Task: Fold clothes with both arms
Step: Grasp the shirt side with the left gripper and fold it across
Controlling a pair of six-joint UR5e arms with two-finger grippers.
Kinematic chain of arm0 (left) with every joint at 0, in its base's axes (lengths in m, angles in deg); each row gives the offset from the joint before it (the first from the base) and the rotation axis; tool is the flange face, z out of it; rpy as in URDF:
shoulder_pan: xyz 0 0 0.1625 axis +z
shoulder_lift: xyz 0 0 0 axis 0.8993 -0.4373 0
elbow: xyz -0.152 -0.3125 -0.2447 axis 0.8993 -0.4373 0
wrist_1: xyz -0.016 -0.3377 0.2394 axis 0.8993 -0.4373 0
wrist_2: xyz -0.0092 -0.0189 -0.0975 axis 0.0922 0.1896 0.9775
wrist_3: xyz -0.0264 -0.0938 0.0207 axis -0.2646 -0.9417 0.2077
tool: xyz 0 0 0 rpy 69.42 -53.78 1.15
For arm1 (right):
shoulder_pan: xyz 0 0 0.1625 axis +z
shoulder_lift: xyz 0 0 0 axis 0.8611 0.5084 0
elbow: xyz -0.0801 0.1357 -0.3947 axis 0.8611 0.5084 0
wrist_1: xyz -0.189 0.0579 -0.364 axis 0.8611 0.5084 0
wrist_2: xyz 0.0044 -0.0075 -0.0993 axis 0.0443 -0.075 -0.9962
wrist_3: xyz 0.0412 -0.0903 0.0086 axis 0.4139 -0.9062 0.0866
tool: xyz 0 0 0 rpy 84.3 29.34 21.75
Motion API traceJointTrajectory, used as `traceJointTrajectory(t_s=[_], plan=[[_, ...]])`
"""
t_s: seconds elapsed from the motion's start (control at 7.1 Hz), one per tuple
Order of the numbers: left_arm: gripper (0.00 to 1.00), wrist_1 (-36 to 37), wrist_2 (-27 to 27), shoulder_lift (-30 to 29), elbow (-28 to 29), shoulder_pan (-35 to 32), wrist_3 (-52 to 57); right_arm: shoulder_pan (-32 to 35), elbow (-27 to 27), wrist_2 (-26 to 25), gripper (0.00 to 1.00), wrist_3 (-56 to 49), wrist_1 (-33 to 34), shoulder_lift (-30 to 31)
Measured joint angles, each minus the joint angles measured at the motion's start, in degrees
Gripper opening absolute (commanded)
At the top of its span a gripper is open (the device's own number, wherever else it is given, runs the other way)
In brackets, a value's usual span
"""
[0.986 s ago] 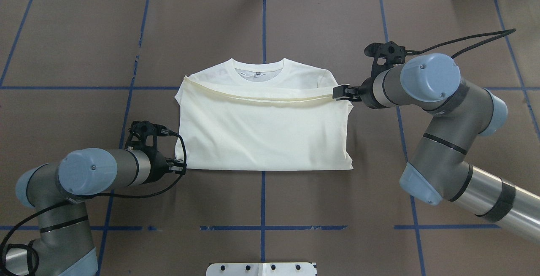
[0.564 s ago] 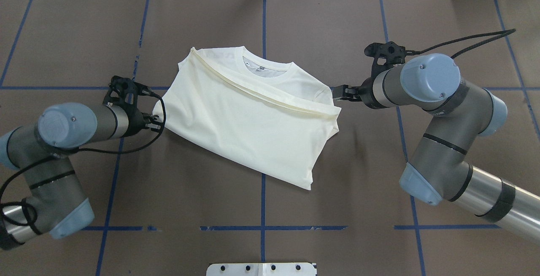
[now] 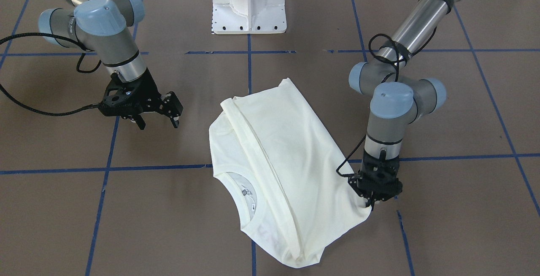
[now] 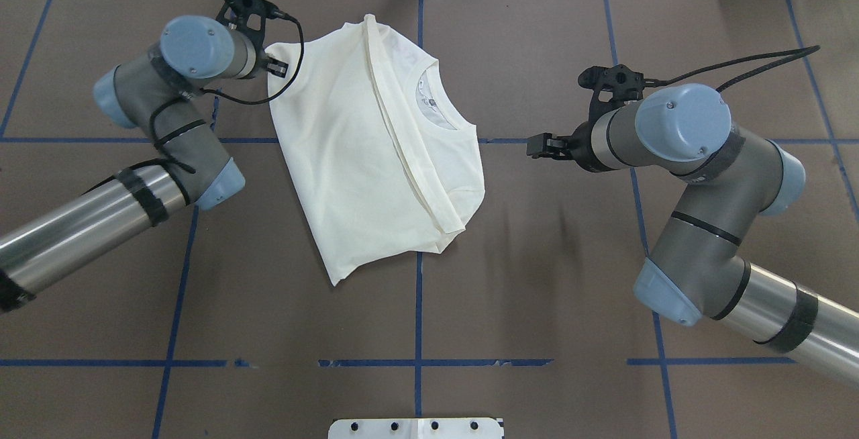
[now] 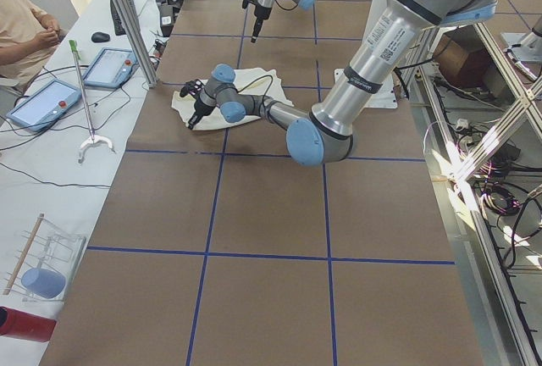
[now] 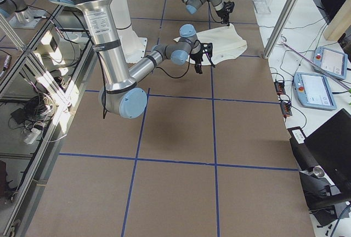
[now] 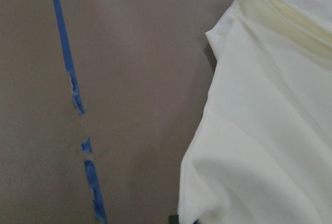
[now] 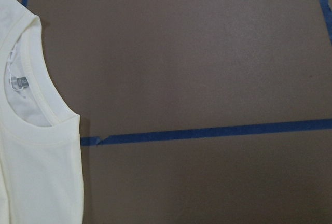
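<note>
In the front-facing view, the folded cream T-shirt (image 3: 291, 162) lies skewed on the table (image 3: 443, 234), one corner pinched in the left gripper (image 3: 371, 203). The right gripper (image 3: 158, 120) hangs with its jaws apart. Overhead, the shirt sits left of centre, and the right gripper is clear of the cloth.

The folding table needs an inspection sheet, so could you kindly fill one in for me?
Surface: brown table cover, blue tape grid, lying flat.
Job's things: cream T-shirt, part-folded, lying askew, neck opening up.
Clutter: nothing seen.
Claws: left claw shut on a T-shirt corner; right claw open, empty, apart from the T-shirt.
Cables: black left-wrist cable loops over the T-shirt's edge; right-wrist cable arches above the table.
Surroundings: white pedestal; touch pendants on a side bench; a seated person.
</note>
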Motion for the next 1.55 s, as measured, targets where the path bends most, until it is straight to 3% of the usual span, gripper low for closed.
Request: traceJointTrajectory(t_s=[0.14,0.28,0.42,0.7,0.99,1.27,1.55], plan=[[0.99,-2.85,-0.89,-3.62,6.08,-1.06,0.14,-0.04,-0.07,-0.04,1.0,0.12,0.04,-0.14],[1.0,-5.02,-0.99,-3.87,7.55,-1.85,0.37,-0.14,0.18,-0.08,1.0,0.42,0.12,-0.78],[1.0,-6.91,0.53,-2.16,5.66,-2.53,0.63,-0.28,1.58,-0.12,0.93,1.99,0.22,-2.83],[1.0,-8.51,9.03,3.33,-2.05,-4.22,0.81,-0.91,10.48,-0.51,0.78,11.73,0.29,-12.39],[1.0,-8.71,11.49,6.08,-6.05,-4.62,0.76,-3.32,16.19,-3.57,0.72,21.5,3.27,-19.35],[1.0,-8.76,11.76,6.54,-6.65,-4.56,0.42,-7.37,17.05,-8.12,0.64,27.54,6.25,-21.13],[1.0,-8.77,11.78,6.59,-6.71,-4.34,0.09,-10.16,17.17,-11.26,0.62,29.65,7.56,-20.8]])
